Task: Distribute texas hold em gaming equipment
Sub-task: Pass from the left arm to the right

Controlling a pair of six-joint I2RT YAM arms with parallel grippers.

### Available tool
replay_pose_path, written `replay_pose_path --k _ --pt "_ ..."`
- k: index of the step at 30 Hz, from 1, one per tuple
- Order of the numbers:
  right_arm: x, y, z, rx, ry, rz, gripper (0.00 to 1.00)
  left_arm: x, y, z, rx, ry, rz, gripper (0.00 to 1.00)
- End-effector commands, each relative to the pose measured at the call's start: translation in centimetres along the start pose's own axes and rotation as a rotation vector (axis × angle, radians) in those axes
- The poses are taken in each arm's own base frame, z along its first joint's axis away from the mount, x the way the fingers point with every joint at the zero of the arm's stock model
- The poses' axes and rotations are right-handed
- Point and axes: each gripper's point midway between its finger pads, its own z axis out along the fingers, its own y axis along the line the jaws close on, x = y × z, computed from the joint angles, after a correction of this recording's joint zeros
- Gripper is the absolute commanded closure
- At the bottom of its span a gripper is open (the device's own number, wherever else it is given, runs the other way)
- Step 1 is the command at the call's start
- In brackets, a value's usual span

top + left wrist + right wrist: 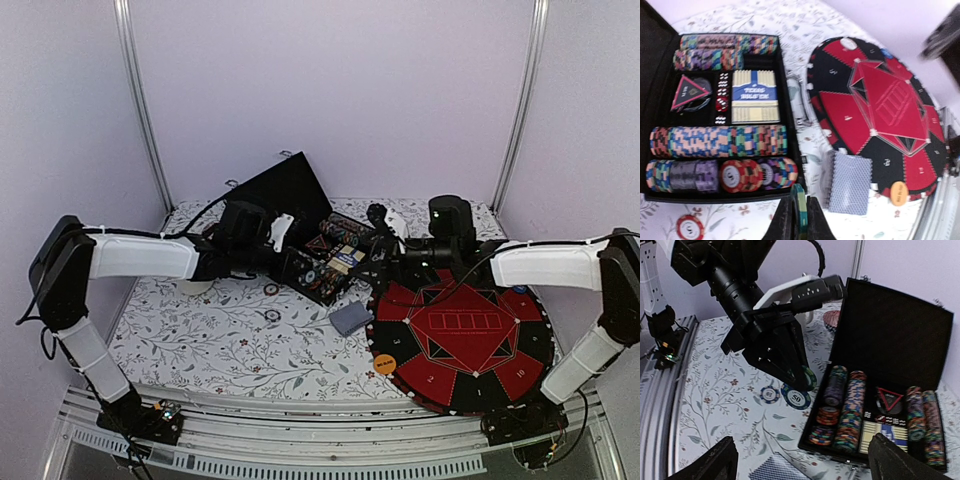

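Left wrist view: left gripper [799, 212] is pinching a green-edged poker chip [800, 194] on edge between its pressed-in fingers. It is hanging over the floral tablecloth [740, 220], just outside the open black case [790, 130]. Right wrist view is showing that grip from the side, with a 50 chip [796, 398] held up at the fingertips and a blue-and-white chip [770, 394] lying flat on the cloth below. Right gripper [802, 440] is standing spread wide, holding nothing, facing the case. Rows of multi-coloured chips [720, 141] are filling the case, with a boxed deck [756, 96] and dice [722, 97] in the middle compartments. A red chip [690, 227] is lying on the cloth near the case. A deck of grey-blue-backed cards [850, 182] is sitting just beside the round red-and-black mat [840, 115]. An orange button disc [899, 192] is resting near the mat's edge.
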Motion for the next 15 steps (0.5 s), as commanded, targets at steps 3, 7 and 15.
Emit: replay_pose_path --k 3,7,15 --pt "-0.6 1.5 3.0 -0.186 -0.014 0.231 0.2 -3.8 -4.7 -3.8 0.238 -0.197 0.01 1.0" --pt "-1.0 2.4 4.0 -0.284 -0.026 0.285 0.3 -4.5 -6.0 -5.1 0.303 -0.238 0.03 1.0" --pt "-1.3 3.7 5.7 -0.417 -0.039 0.32 0.52 -5.8 -7.4 -6.7 0.363 -0.296 0.043 1.0"
